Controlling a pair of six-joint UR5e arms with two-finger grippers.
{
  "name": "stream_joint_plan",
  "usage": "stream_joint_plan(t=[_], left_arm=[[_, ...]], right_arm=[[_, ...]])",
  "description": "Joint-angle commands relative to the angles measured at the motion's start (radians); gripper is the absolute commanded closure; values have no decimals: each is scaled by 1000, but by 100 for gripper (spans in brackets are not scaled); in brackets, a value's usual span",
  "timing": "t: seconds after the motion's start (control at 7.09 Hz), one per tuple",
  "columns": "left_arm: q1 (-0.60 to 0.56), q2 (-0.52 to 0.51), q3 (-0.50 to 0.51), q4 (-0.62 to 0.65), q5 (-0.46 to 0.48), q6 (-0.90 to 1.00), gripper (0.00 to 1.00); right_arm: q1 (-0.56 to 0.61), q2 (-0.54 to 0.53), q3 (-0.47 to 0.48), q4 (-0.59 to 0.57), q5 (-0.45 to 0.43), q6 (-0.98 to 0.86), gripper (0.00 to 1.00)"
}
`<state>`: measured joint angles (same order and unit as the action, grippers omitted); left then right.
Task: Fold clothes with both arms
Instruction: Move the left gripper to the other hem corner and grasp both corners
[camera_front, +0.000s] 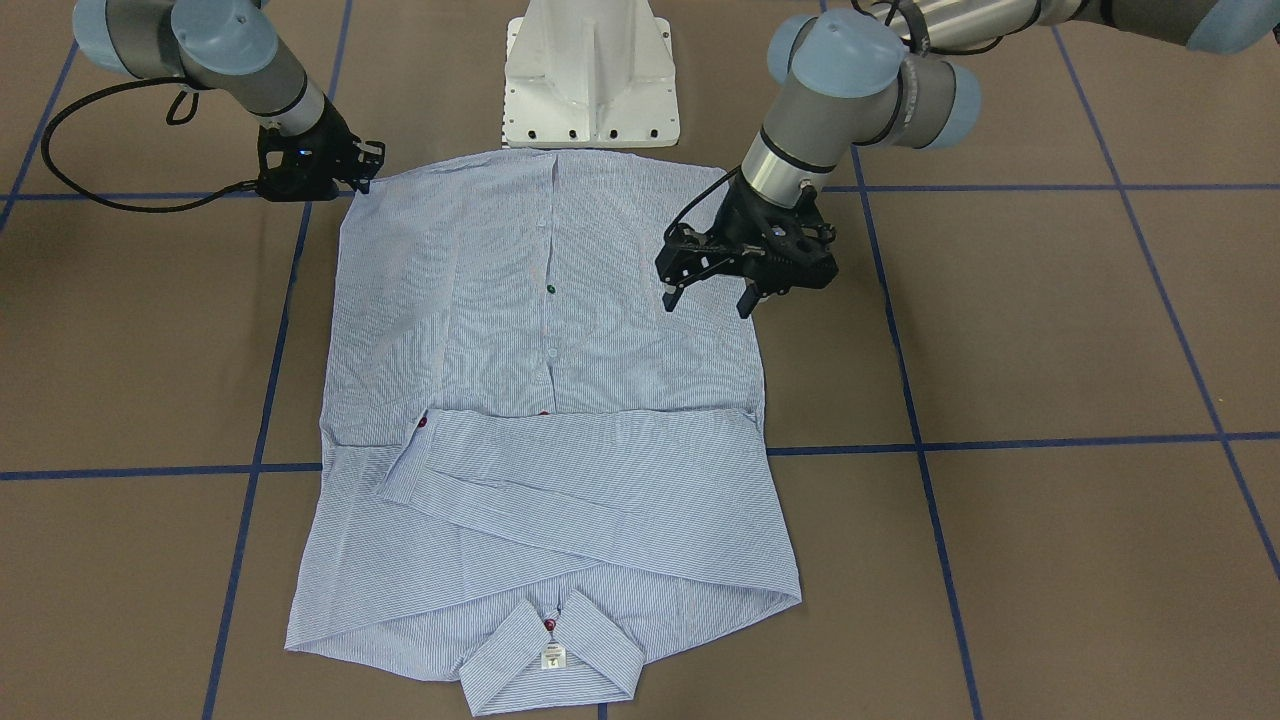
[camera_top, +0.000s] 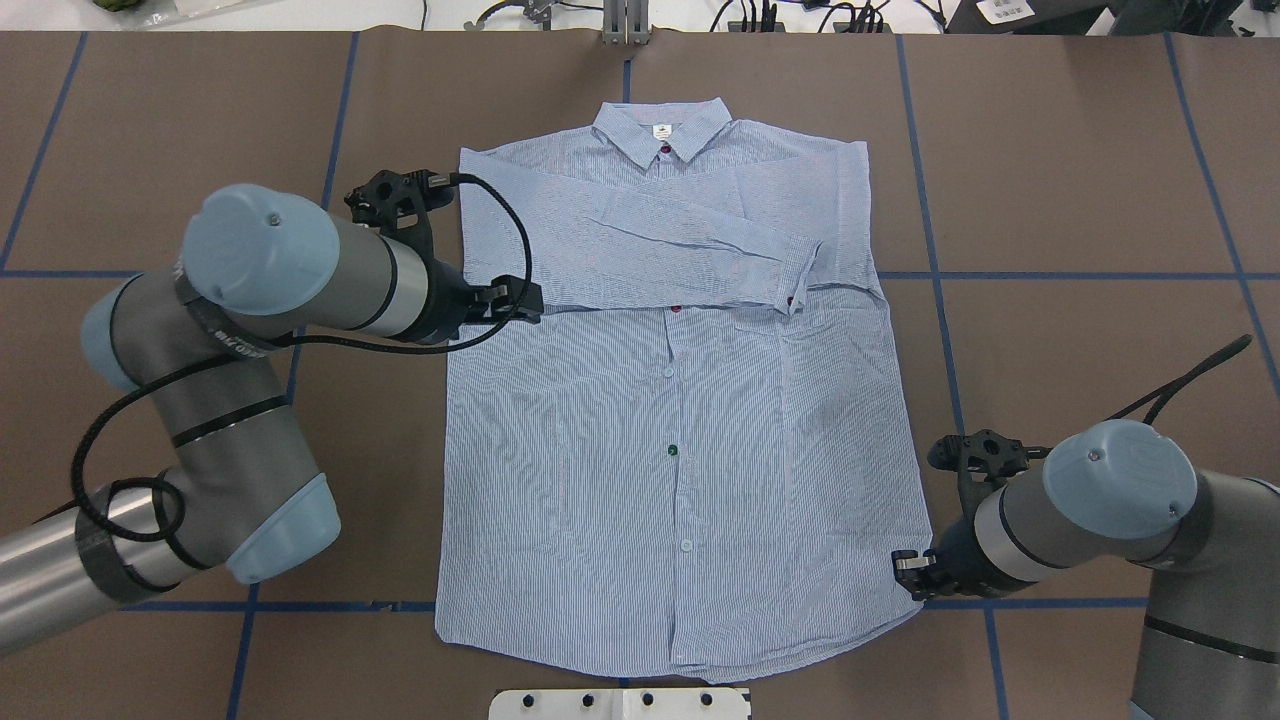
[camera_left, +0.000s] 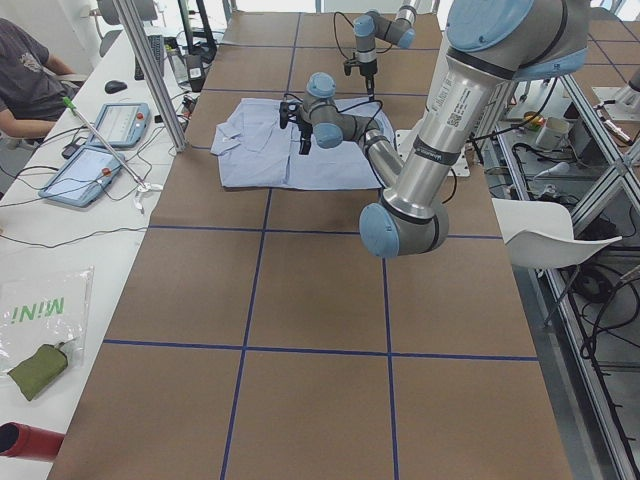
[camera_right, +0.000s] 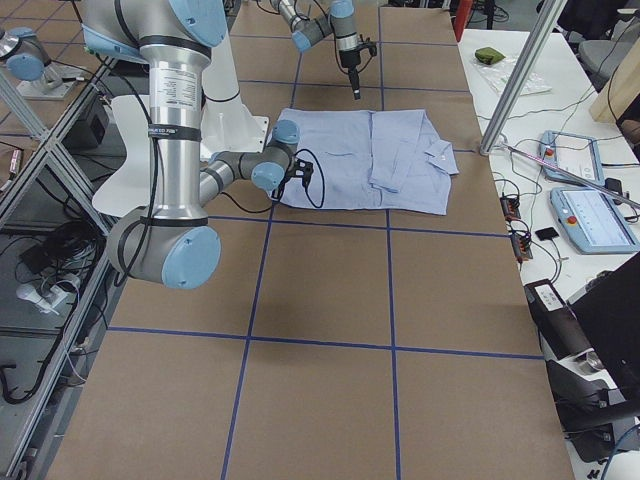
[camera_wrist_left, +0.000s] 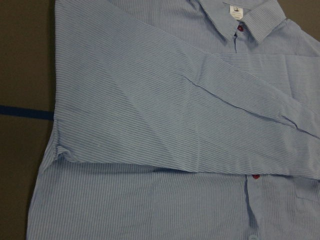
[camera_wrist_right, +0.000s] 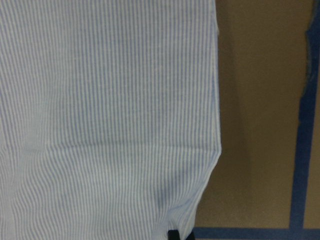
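1 shirt (camera_front: 480, 320), hem nearest base (camera_front: 590, 80).
Your left gripper (camera_front: 707, 300) gapes over mid-side; right gripper (camera_front: 365, 168) at hem corner, pinching it.

Open left end effector (camera_front: 707, 298) hovers; right end effector (camera_front: 366, 172) low.

In the overhead view the shirt (camera_top: 670, 430) lies flat mid-frame on the surface (camera_top: 1050, 150), collar toward the top and both sleeves crossed over the chest. The left gripper (camera_front: 706, 303) hovers at its left edge. The right gripper (camera_top: 908, 574) sits at the lower-right hem corner, seemingly touching it.
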<state>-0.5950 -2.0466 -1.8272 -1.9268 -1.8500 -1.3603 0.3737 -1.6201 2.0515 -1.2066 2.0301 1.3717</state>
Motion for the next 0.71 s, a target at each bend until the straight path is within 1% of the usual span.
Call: stream_joint_plan(t=[0.0, 0.14, 0.42, 0.56], left_arm=[[85, 45, -98, 187, 6, -13, 0], [142, 112, -106, 180, 9, -78, 0], [242, 181, -167, 173, 41, -165, 0], [276, 186, -178, 173, 60, -230, 1]], right_arm=[[16, 0, 18, 1, -1, 6, 100], [20, 0, 27, 1, -1, 6, 100], [27, 2, 45, 1, -1, 26, 100], [36, 0, 50, 2, 5, 26, 100]])
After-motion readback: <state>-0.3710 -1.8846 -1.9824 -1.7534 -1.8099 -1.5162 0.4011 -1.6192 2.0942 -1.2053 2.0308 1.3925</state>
